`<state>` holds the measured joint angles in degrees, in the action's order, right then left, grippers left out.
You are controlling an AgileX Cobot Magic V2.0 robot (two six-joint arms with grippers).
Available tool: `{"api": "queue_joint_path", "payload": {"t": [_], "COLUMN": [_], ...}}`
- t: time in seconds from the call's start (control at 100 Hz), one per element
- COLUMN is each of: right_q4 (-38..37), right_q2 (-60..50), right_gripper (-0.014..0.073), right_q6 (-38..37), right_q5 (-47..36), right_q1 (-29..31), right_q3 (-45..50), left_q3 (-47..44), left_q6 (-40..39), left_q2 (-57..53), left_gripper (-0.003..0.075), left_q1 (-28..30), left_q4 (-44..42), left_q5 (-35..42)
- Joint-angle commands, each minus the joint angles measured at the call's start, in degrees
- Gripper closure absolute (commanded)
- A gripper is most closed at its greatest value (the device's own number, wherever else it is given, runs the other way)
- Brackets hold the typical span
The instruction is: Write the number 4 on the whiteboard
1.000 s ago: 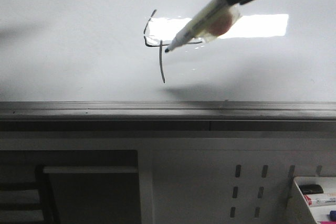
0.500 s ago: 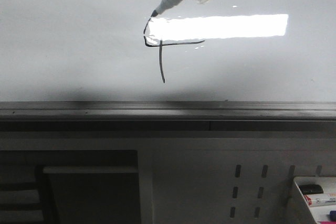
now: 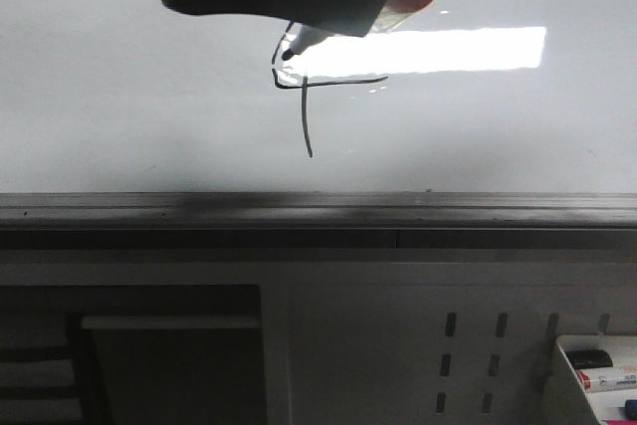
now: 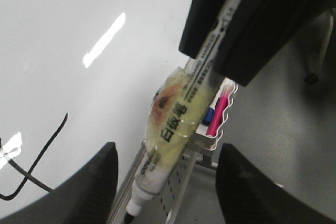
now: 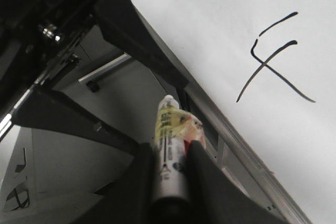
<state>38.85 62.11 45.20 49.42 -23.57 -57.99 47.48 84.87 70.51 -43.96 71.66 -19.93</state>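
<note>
Number 4 [image 3: 302, 97] drawn on whiteboard [image 3: 119, 116], just under bright light reflection [image 3: 438, 49]. R gripper [image 5: 170, 153] clamped on marker [image 5: 169, 150] (tape-wrapped barrel). L gripper [image 4: 165, 174] spread wide, fingers either side of marker, not touching. Marker tip just beside 4's upper stroke; contact w/ board unclear.

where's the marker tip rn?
Front view: the marker tip sits left of centre on the whiteboard, at the top of the number 4. The marker is held in the right gripper.
</note>
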Motion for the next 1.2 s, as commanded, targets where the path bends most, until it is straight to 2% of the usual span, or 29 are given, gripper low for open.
{"api": "queue_joint_path", "payload": {"t": [0.0, 0.16, 0.85, 0.99, 1.14, 1.19], "right_q4": [2.6, 2.9, 5.5, 5.7, 6.0, 6.0], "right_q2": [-1.0, -1.0, 0.0, 0.0, 0.0, 0.0], "right_gripper": [0.064, 0.064, 0.064, 0.064, 0.064, 0.0639], "right_q6": [-0.1, -0.1, 1.0, 1.0, 1.0, 1.0], "right_q5": [-1.7, -1.7, -0.1, -0.1, -0.1, -0.1], "right_q1": [0.3, 0.3, 0.3, 0.3, 0.3, 0.3], "right_q3": [-1.9, -1.9, -2.3, -2.3, -2.3, -2.3], "left_q3": [1.5, 1.5, 1.5, 1.5, 1.5, 1.5], "left_q6": [0.2, 0.2, 0.2, 0.2, 0.2, 0.2], "left_q2": [-1.2, -1.2, -1.2, -1.2, -1.2, -1.2], "left_gripper": [0.0393, 0.0461, 0.0467, 0.0572, 0.0741, 0.0741], "left_q1": [-0.4, -0.4, -0.4, -0.4, -0.4, -0.4], "left_q4": [1.9, 1.9, 1.9, 1.9, 1.8, 1.8], "left_q5": [1.0, 1.0, 1.0, 1.0, 1.2, 1.2]}}
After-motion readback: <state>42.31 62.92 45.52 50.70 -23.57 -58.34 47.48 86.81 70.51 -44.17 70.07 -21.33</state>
